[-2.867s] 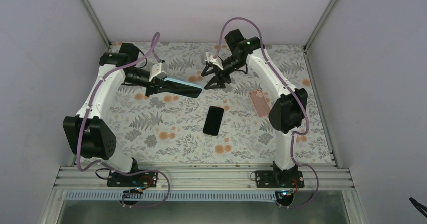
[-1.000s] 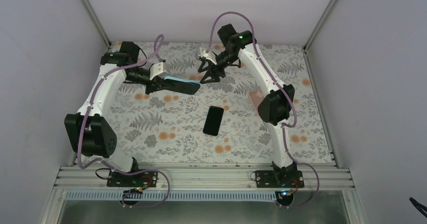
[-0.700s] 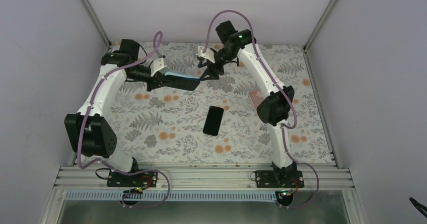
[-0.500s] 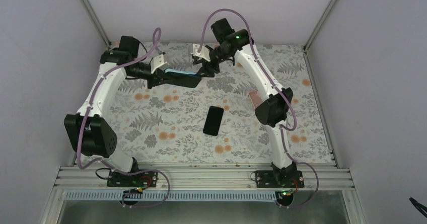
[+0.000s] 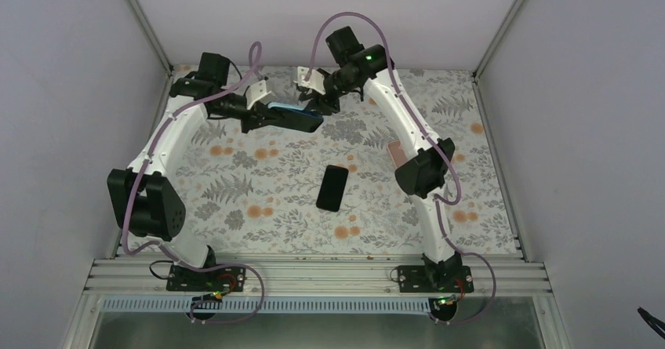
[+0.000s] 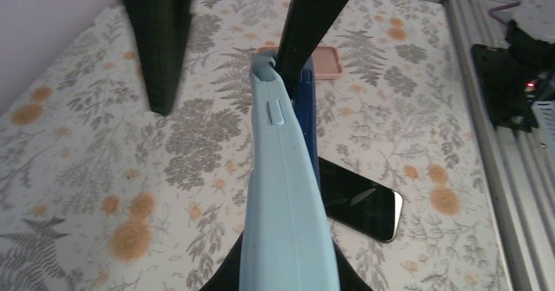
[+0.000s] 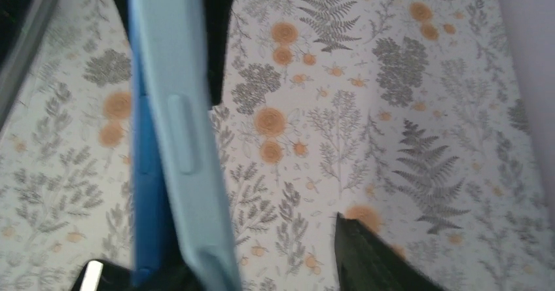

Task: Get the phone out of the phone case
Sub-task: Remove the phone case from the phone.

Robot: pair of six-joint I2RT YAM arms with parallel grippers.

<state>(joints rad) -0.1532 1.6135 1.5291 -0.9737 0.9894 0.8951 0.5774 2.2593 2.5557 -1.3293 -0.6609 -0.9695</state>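
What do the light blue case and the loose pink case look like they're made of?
Light blue case: probably soft silicone or rubbery plastic. It is matte with no glare, has moulded button bumps, and its top edge curves away from the dark blue phone inside. Pink case: likely similar, matte with rounded corners, but too small to be sure.

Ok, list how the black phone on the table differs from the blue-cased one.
The black phone is bare; the cased phone wears a light blue case. The black phone lies flat on the table, untouched; the cased phone is held in the air by the left gripper, the right gripper at its far end. Both are slim rectangles.
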